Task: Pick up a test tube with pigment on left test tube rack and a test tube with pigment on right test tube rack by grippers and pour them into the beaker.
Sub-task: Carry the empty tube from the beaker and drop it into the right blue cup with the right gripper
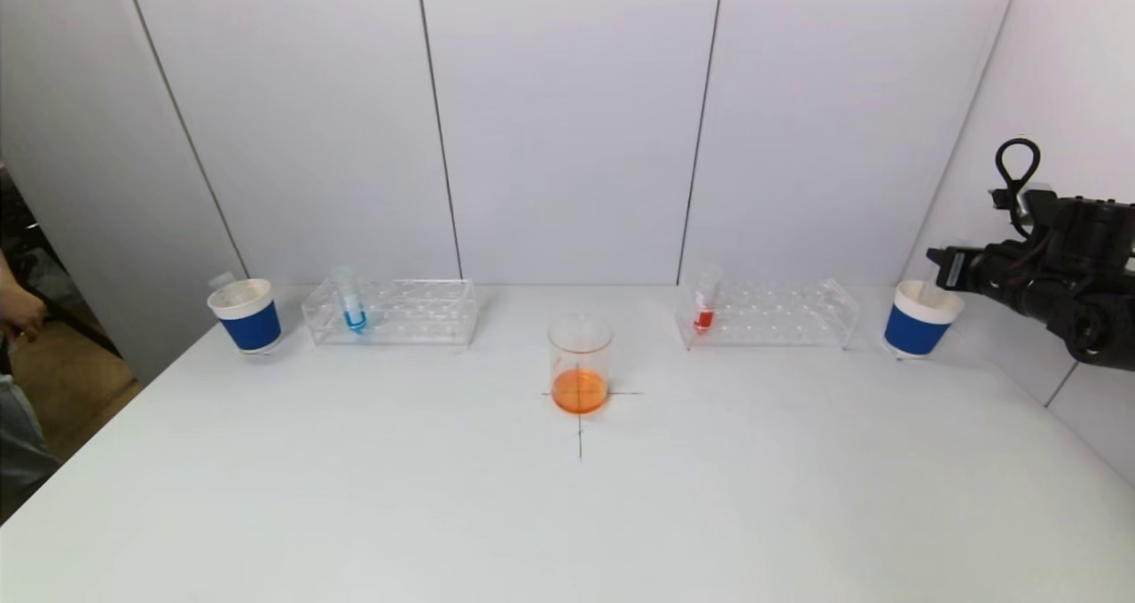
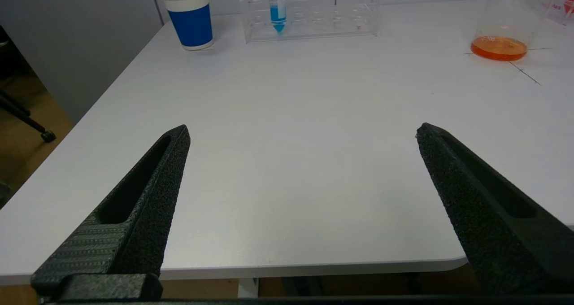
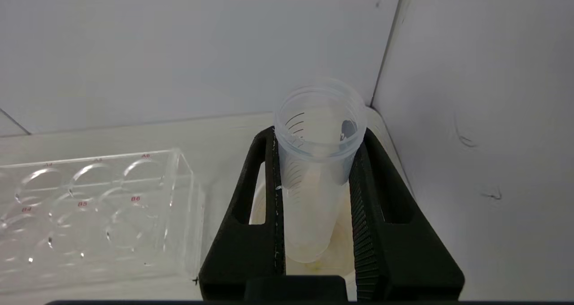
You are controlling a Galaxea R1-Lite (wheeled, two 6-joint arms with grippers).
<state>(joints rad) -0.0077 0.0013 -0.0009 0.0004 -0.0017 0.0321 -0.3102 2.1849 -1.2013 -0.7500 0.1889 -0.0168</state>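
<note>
A beaker (image 1: pixel 580 368) with orange liquid stands at the table's middle. The left rack (image 1: pixel 395 312) holds a test tube with blue pigment (image 1: pixel 352 306). In the right rack (image 1: pixel 771 314) stands a test tube with red pigment (image 1: pixel 706 306). My right gripper (image 1: pixel 942 266) hovers over the right blue cup (image 1: pixel 919 319). In the right wrist view that gripper (image 3: pixel 317 137) is shut on an empty clear tube (image 3: pixel 314 170), mouth upward. My left gripper (image 2: pixel 302 132) is open and empty over the table's near left edge, far from the blue tube (image 2: pixel 278 13).
A second blue cup (image 1: pixel 246 316) stands left of the left rack. A black cross is drawn on the table under the beaker. Walls close in behind and to the right. A person's hand (image 1: pixel 18 306) shows at the far left edge.
</note>
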